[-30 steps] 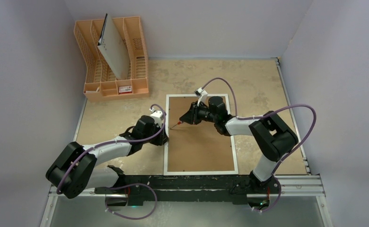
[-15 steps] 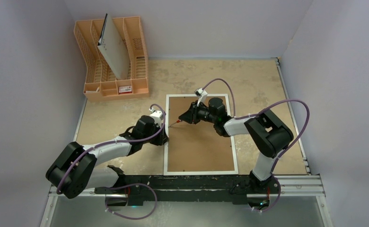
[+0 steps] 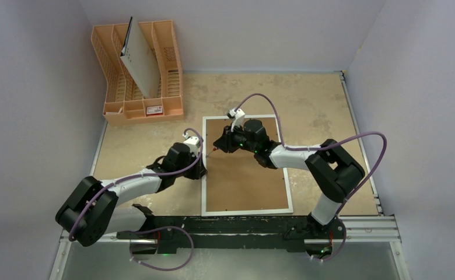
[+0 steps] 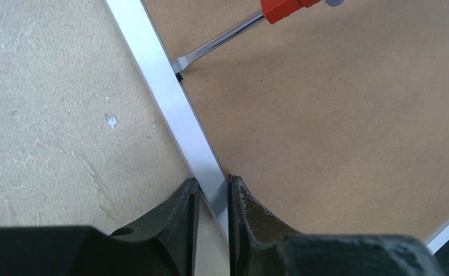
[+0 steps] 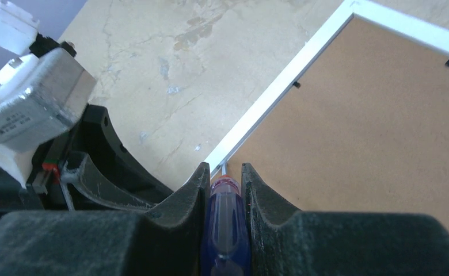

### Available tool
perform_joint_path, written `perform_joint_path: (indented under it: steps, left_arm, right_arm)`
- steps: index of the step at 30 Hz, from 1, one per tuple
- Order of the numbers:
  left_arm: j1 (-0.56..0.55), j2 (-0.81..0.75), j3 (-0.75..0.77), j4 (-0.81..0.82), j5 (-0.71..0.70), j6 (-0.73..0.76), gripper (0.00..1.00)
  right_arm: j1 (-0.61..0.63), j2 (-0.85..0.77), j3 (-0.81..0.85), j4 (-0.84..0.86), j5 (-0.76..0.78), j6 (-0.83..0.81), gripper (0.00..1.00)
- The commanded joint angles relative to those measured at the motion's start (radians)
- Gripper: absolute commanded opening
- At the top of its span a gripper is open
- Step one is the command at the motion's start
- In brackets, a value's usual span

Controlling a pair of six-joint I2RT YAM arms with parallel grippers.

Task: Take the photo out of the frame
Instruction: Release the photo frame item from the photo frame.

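Observation:
The frame [image 3: 245,181] lies back up on the table, its brown fibreboard back showing inside a narrow white border [image 4: 164,92]. The photo is hidden beneath the backing. My left gripper [image 3: 202,169] is shut on the frame's left border, one finger either side [image 4: 212,184]. My right gripper [image 3: 222,146] is shut on a screwdriver [image 5: 225,218] with a blue handle and red collar. Its flat tip [image 4: 182,60] rests at a small black tab on the inner left edge of the frame, just ahead of my left gripper.
An orange plastic rack [image 3: 137,70] stands at the back left, with a grey-white holed board [image 3: 139,61] leaning in it. More black tabs [image 5: 296,84] sit along the frame's inner edge. A metal rail [image 3: 365,224] runs along the near table edge.
My right gripper has moved slightly left with the screwdriver, keeping its tip by the frame's left inner edge. My left gripper has kept its hold on the border.

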Motion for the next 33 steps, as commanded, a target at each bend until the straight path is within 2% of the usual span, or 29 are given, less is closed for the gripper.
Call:
perform_joint_path:
  steps: [1, 14, 19, 33]
  left_arm:
    - [-0.008, -0.019, -0.022, 0.030, 0.065, -0.027, 0.00]
    - [-0.009, -0.040, -0.052, 0.056, 0.058, -0.044, 0.00]
    - [-0.009, -0.043, -0.057, 0.058, 0.053, -0.047, 0.00]
    - [-0.009, -0.073, -0.068, 0.055, 0.040, -0.050, 0.00]
  right_arm:
    - [0.091, -0.002, 0.070, -0.159, 0.144, -0.055, 0.00]
    - [0.242, 0.009, 0.231, -0.313, 0.358, -0.069, 0.00]
    - [0.295, 0.047, 0.308, -0.373, 0.395, -0.077, 0.00]
    - [0.282, 0.010, 0.275, -0.370, 0.417, -0.006, 0.00]
